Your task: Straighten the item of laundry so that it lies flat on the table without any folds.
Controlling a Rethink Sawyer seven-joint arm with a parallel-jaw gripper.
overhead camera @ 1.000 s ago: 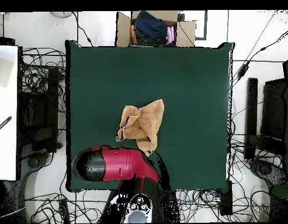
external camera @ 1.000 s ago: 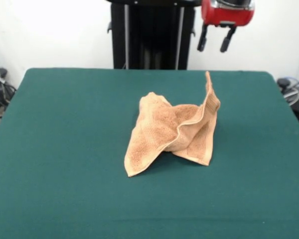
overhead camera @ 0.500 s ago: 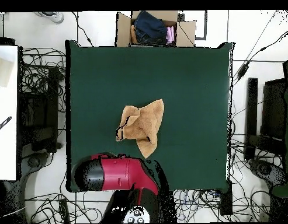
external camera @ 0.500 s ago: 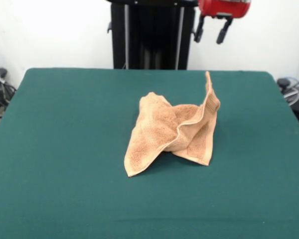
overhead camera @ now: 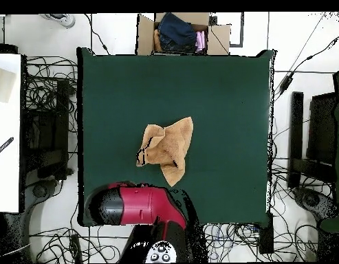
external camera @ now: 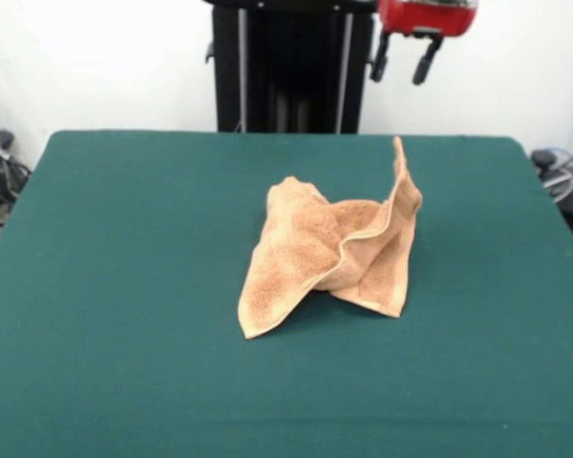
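The item of laundry [external camera: 329, 250] is an orange-tan towel lying crumpled near the middle of the green table [external camera: 124, 286], with one corner standing up in a peak and folds overlapping. From above, the item of laundry [overhead camera: 166, 149] shows as a bunched, uneven shape. My gripper [external camera: 402, 59] hangs high above the table's far edge, well apart from the towel, open with nothing between its two dark fingers. In the overhead view only the red arm [overhead camera: 134, 205] shows, at the table's [overhead camera: 220, 103] near edge.
A cardboard box [overhead camera: 182, 33] with clothes stands beyond the table's far edge in the overhead view. Cables and equipment lie on the floor around the table. A white surface [overhead camera: 5, 137] stands at the left.
The gripper drew back a little towards the top edge of the front view during the first half second, then stayed still. The towel has not moved.
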